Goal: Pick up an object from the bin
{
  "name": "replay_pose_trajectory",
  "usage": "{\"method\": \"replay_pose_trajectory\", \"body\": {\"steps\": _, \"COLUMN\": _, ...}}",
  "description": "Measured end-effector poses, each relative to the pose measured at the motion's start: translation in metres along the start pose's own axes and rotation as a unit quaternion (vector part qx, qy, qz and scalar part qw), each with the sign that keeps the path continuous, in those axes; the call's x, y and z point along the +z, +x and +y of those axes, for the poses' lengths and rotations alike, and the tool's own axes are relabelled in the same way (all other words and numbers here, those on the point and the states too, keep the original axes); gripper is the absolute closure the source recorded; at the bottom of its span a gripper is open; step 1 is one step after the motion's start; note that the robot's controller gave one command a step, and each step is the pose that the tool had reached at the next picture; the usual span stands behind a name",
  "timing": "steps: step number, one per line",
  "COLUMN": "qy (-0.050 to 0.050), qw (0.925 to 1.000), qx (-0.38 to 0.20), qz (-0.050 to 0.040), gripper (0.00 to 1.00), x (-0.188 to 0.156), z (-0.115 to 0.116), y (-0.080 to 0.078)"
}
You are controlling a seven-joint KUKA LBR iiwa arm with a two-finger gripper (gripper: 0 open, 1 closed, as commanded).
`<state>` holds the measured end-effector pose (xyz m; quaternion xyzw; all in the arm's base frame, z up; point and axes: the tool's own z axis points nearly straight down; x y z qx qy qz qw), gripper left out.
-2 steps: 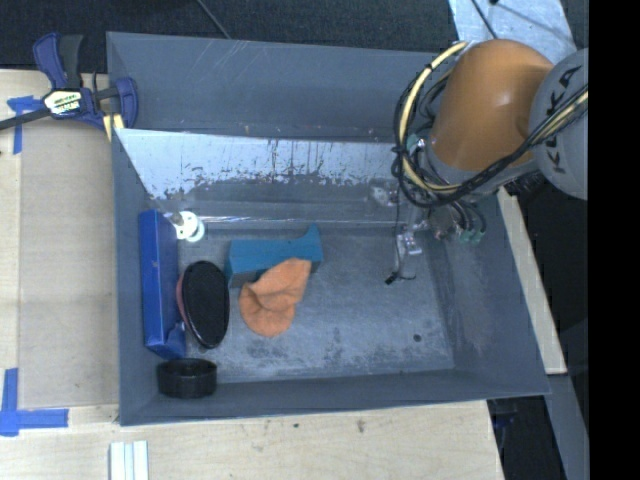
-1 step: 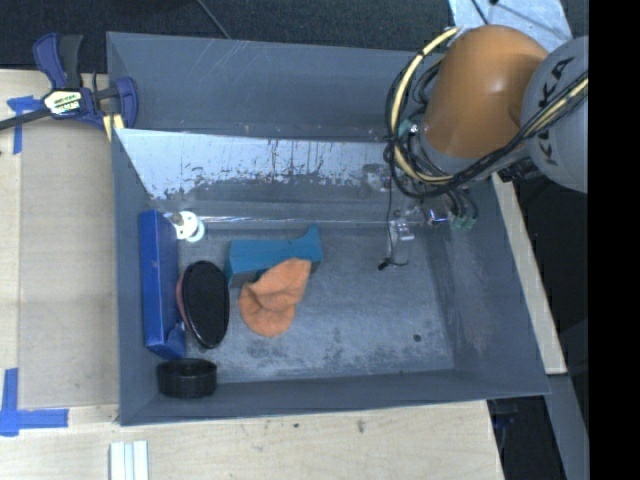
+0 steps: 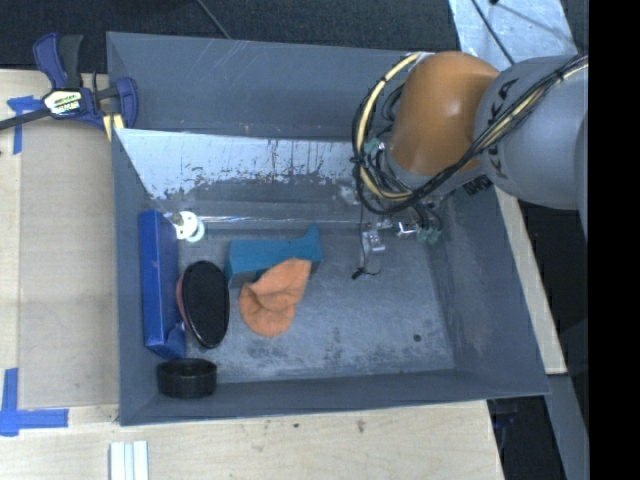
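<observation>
My gripper (image 3: 372,244) hangs under the arm's wrist over bare bin floor, right of the middle. Closest to it, just to its left, lies a blue block (image 3: 268,254) resting flat. An orange cloth (image 3: 275,298) is bunched against the block's front edge and partly covers it. Nothing shows in the gripper.
A black oval brush (image 3: 204,304) lies left of the cloth, beside a long blue box (image 3: 157,280) along the left wall. A small white piece (image 3: 187,229) sits at the box's far end and a black round cap (image 3: 187,377) in the front left corner.
</observation>
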<state>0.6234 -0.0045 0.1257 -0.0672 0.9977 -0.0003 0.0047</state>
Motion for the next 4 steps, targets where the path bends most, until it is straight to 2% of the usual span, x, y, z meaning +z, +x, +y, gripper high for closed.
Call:
{"method": "replay_pose_trajectory", "body": {"steps": 1, "qy": 0.002, "qw": 0.9982, "qx": -0.06, "qz": -0.0008, "gripper": 0.0, "x": 0.041, "z": 0.042, "y": 0.012}}
{"method": "replay_pose_trajectory", "body": {"steps": 2, "qy": -0.001, "qw": 0.9983, "qx": -0.058, "qz": 0.0017, "gripper": 0.0, "x": 0.053, "z": 0.067, "y": 0.005}}
{"method": "replay_pose_trajectory", "body": {"steps": 3, "qy": 0.0, "qw": 0.9902, "qx": -0.14, "qz": 0.0005, "gripper": 1.0, "x": 0.05, "z": 0.102, "y": 0.069}}
{"method": "replay_pose_trajectory", "body": {"steps": 4, "qy": 0.0, "qw": 0.9902, "qx": -0.14, "qz": 0.0004, "gripper": 1.0, "x": 0.05, "z": 0.102, "y": 0.069}}
